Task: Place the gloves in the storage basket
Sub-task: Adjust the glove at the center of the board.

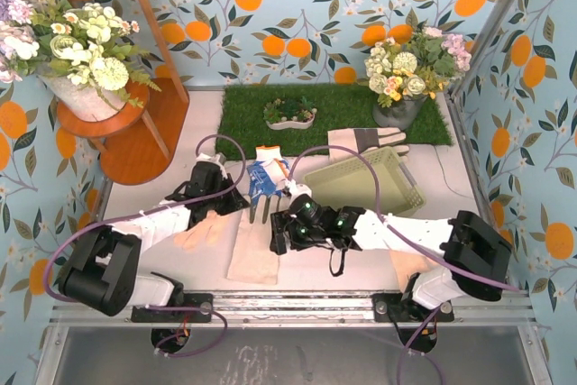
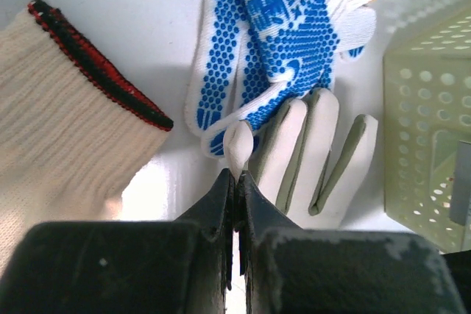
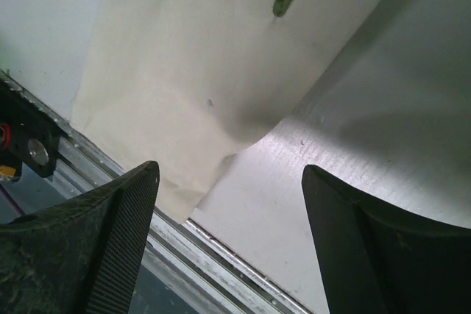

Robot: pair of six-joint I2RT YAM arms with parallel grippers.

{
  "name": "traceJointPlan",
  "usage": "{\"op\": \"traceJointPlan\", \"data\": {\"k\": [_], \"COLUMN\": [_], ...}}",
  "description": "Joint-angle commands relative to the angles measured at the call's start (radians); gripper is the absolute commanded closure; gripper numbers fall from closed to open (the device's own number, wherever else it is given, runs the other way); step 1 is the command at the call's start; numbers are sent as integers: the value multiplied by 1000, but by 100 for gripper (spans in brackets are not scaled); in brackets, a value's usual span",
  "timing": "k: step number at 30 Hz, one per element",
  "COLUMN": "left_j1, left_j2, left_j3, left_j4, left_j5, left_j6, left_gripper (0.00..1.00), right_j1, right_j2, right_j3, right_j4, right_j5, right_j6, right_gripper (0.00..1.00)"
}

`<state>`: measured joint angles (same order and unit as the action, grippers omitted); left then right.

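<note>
My left gripper [image 1: 239, 203] is shut on a fingertip of a long cream glove with grey-green finger sides [image 2: 309, 152], which lies flat on the table [image 1: 254, 254]. The blue-and-white glove [image 1: 266, 178] lies just beyond it, as the left wrist view [image 2: 280, 27] also shows. My right gripper [image 1: 276, 237] is open and empty over that cream glove's cuff end [image 3: 184, 71], near the front rail. The pale green basket [image 1: 365, 185] stands right of the gloves and holds no glove. A grey-and-cream work glove [image 1: 365, 140] lies behind it. A peach glove [image 1: 203, 232] lies by my left arm.
A cream knit cuff with a red-and-black edge [image 2: 66, 108] lies left of my left gripper. A second peach glove [image 1: 410, 263] shows under my right arm. On the grass mat [image 1: 243, 114] stand a white dish of plants [image 1: 290, 114] and a flower pot [image 1: 401, 110]. The metal rail [image 3: 221, 255] runs along the front edge.
</note>
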<state>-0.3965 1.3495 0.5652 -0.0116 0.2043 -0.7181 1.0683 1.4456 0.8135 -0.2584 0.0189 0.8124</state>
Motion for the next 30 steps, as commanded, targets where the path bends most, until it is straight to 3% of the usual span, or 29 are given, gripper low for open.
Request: {"op": "traceJointPlan", "data": {"k": [1,4,8,12,16,21,25,30], "left_j1": [9,13,13,13,14,4,-19,-24], "left_j2": [-9,-5,-50,-124,-162,-222,-226,-146], "left_j3": [-23,-32,-25,28,79,-17,-62,-91], "left_j4": [89,91,46,-70,-186,-148,-71,45], "left_j5": [-34,-43,-57,-96,-93,19,125,166], "left_j6": [41,39,65,90,98,10,-15,-3], "left_gripper": [100,100,54,36,34,38,48,69], "right_j1": [-13,-14,-29,-53,-82,-88,-89,-90], "right_j2": [37,46,88,130,148,175,150,122], "right_j3": [-43,-67,-87,-93,-127,-123,-131,-113], "right_j4": [136,192,251,275,347,367,381,390], "right_j5": [-41,-24,-14,-8,-40,-85,-110,-160], "right_j6": [49,80,149,185,235,254,271,289], "right_gripper": [25,25,30,35,39,48,60,84]}}
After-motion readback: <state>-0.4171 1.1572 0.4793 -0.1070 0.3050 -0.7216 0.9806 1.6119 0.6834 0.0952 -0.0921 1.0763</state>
